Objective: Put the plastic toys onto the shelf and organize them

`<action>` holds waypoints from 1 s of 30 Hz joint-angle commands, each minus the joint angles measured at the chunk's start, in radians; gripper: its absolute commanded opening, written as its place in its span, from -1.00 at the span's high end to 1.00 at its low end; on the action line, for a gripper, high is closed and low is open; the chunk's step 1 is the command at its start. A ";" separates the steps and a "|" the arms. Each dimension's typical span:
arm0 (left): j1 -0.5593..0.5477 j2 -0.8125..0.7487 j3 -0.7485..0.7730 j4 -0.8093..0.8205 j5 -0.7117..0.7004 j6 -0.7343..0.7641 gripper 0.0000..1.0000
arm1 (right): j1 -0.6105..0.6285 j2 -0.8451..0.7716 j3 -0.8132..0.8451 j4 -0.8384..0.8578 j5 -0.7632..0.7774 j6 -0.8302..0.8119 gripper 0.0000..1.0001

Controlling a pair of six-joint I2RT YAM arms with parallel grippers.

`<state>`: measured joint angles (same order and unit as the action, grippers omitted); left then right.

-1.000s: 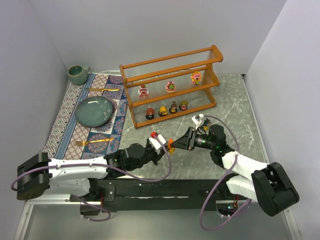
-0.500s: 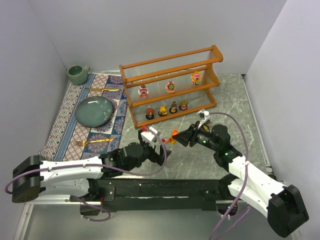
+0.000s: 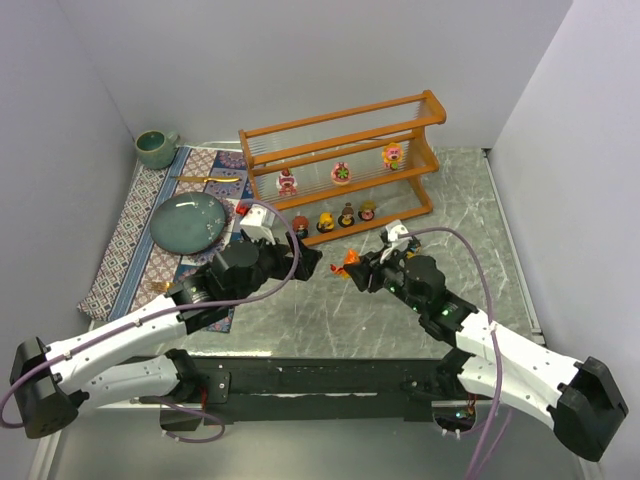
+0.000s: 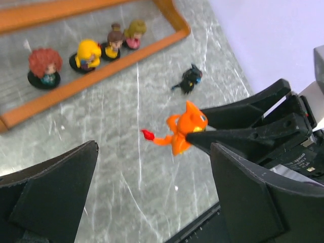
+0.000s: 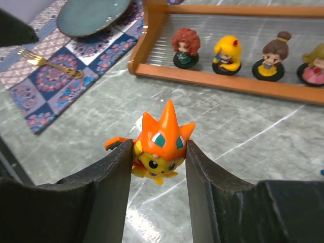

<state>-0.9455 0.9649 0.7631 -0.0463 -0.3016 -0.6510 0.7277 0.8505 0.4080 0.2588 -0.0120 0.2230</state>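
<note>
An orange spiky toy (image 5: 163, 135) hangs above the marble table, and my right gripper (image 5: 157, 144) is shut on its sides. From above, that toy (image 3: 347, 263) and the right gripper (image 3: 353, 268) sit just in front of the shelf (image 3: 268, 214). My left gripper (image 3: 303, 260) stands open and empty to the toy's left, apart from it (image 4: 185, 132). Three toys stand on the middle tier, among them a pink one (image 3: 342, 173). Several more stand on the bottom tier, among them a red-haired one (image 5: 185, 46). A small black toy (image 4: 188, 81) lies on the table near the shelf's right end.
A patterned mat (image 3: 141, 205) on the left carries a teal plate (image 3: 189, 221) and gold cutlery (image 3: 205, 178). A green cup (image 3: 155, 148) stands at the back left corner. Grey walls close in on both sides and behind the shelf.
My left gripper opened, let go of the orange toy and drew back to the left. The right gripper kept the toy and carried it nearer the shelf.
</note>
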 commanded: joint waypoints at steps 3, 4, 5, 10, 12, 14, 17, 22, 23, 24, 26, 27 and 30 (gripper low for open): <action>0.057 -0.009 0.045 -0.114 0.042 -0.081 -0.94 | 0.026 0.016 0.090 0.051 0.127 -0.089 1.00; 0.072 -0.009 0.070 -0.133 0.050 -0.072 -0.96 | 0.026 0.016 0.098 0.046 0.135 -0.112 1.00; 0.089 -0.008 0.085 -0.157 0.062 -0.072 -0.98 | 0.024 0.022 0.126 0.039 0.151 -0.129 1.00; 0.226 -0.017 0.206 -0.291 0.147 -0.015 -0.99 | 0.021 0.045 0.244 -0.059 0.211 -0.255 1.00; 0.276 -0.022 0.254 -0.329 0.151 0.025 -0.99 | 0.013 0.070 0.305 -0.081 0.231 -0.318 1.00; 0.315 -0.023 0.281 -0.377 0.171 0.051 -0.94 | -0.020 0.108 0.381 -0.108 0.230 -0.349 1.00; 0.401 -0.034 0.303 -0.403 0.205 0.103 -0.94 | -0.098 0.166 0.490 -0.145 0.143 -0.381 1.00; 0.542 -0.067 0.262 -0.379 0.208 0.146 -0.94 | -0.186 0.286 0.676 -0.170 0.049 -0.438 1.00; 0.554 -0.084 0.249 -0.366 0.197 0.148 -0.94 | -0.197 0.306 0.702 -0.174 0.044 -0.448 1.00; 0.582 -0.092 0.223 -0.337 0.197 0.146 -0.94 | -0.215 0.327 0.731 -0.177 0.043 -0.468 1.00; 0.620 -0.112 0.197 -0.310 0.240 0.146 -0.94 | -0.234 0.392 0.810 -0.184 0.026 -0.485 1.00; 0.669 -0.117 0.179 -0.299 0.263 0.151 -0.94 | -0.241 0.413 0.836 -0.184 0.026 -0.505 1.00; 0.697 -0.137 0.159 -0.287 0.230 0.166 -0.94 | -0.266 0.498 0.939 -0.190 0.029 -0.546 1.00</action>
<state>-0.2897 0.8585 0.9432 -0.3973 -0.0784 -0.5285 0.4915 1.2800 1.2209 0.0555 0.0376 -0.2367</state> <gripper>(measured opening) 0.972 0.486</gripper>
